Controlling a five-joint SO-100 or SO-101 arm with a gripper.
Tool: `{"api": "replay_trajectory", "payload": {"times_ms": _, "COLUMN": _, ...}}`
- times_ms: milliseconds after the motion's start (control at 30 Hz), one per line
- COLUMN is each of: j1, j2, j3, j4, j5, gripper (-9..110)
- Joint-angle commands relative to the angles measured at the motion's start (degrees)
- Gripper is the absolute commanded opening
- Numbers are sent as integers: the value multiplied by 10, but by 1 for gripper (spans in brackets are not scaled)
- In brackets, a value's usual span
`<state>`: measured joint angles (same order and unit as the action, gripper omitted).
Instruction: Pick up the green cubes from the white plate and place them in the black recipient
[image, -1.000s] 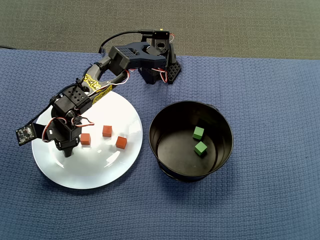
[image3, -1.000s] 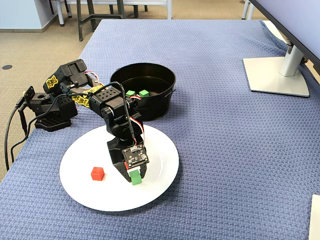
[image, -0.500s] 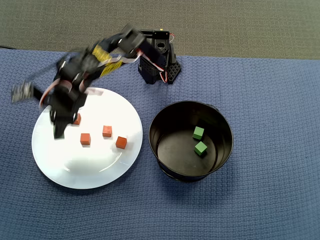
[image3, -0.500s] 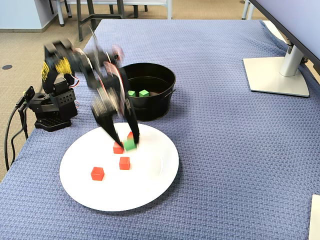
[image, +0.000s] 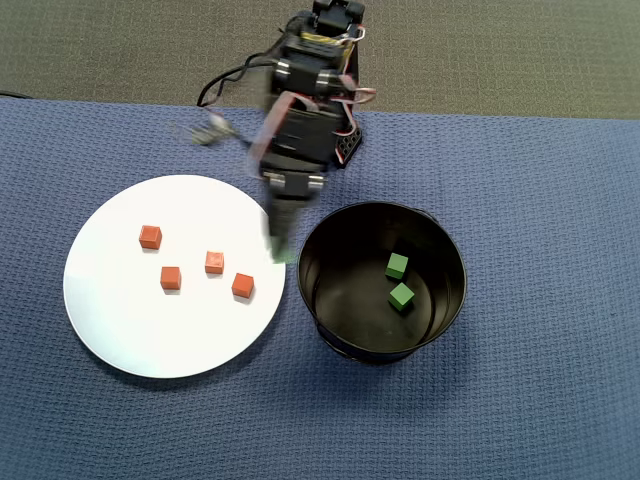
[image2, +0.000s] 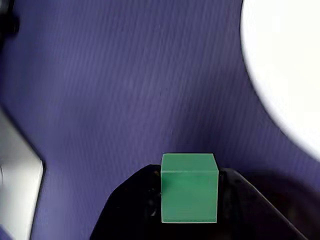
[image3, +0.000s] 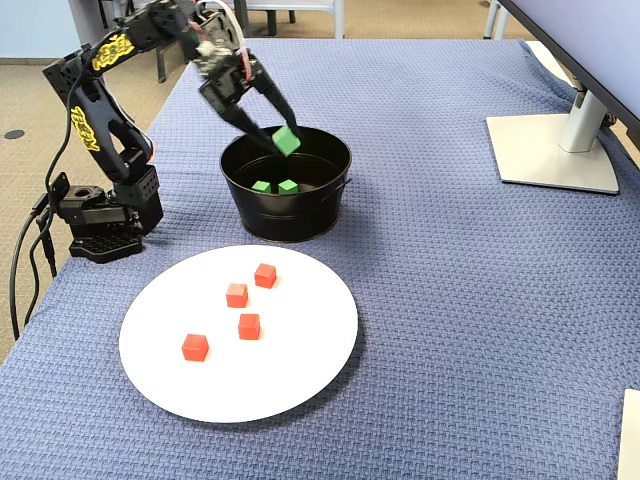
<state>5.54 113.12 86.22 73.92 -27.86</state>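
Gripper (image3: 284, 143) clamped on one green cube (image2: 189, 187); the wrist view shows the cube pinched between the two dark fingers (image2: 130, 200), with blue cloth below it and the edge of the white plate (image2: 285, 65) at upper right.

In the fixed view the held cube (image3: 287, 141) hangs above the near-arm rim of the black pot (image3: 290, 215), clear of it. In the overhead view the gripper is blurred and sits between plate and pot, just beside the pot's left rim.

Two more green cubes (image: 397, 266) (image: 401, 296) lie on the pot floor, close together (touching or not, cannot tell).

Four orange-red cubes (image: 150, 237) (image: 171, 278) (image: 214, 262) (image: 242, 286) rest on the plate, spaced apart.

Table (image3: 450, 300) is covered in blue woven cloth; a monitor foot (image3: 555, 150) stands at far right.
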Motion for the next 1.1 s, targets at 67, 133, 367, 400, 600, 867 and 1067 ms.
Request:
{"api": "replay_trajectory", "payload": {"times_ms": 67, "j1": -185, "j2": 44, "j3": 47, "j4": 23, "j5": 101, "gripper": 0}}
{"api": "replay_trajectory", "payload": {"times_ms": 133, "j1": -216, "j2": 39, "j3": 62, "j4": 24, "j5": 94, "gripper": 21}}
{"api": "replay_trajectory", "payload": {"times_ms": 367, "j1": -123, "j2": 81, "j3": 31, "j4": -1, "j5": 61, "gripper": 26}}
{"api": "replay_trajectory", "payload": {"times_ms": 400, "j1": -90, "j2": 107, "j3": 39, "j4": -14, "j5": 75, "gripper": 19}}
{"api": "replay_trajectory", "payload": {"times_ms": 600, "j1": 32, "j2": 294, "j3": 259, "j4": -110, "j5": 136, "gripper": 3}}
{"api": "replay_trajectory", "payload": {"times_ms": 867, "j1": 44, "j2": 541, "j3": 577, "j4": -133, "j5": 177, "gripper": 2}}
{"api": "replay_trajectory", "payload": {"times_ms": 1067, "j1": 75, "j2": 619, "j3": 725, "j4": -130, "j5": 171, "gripper": 0}}
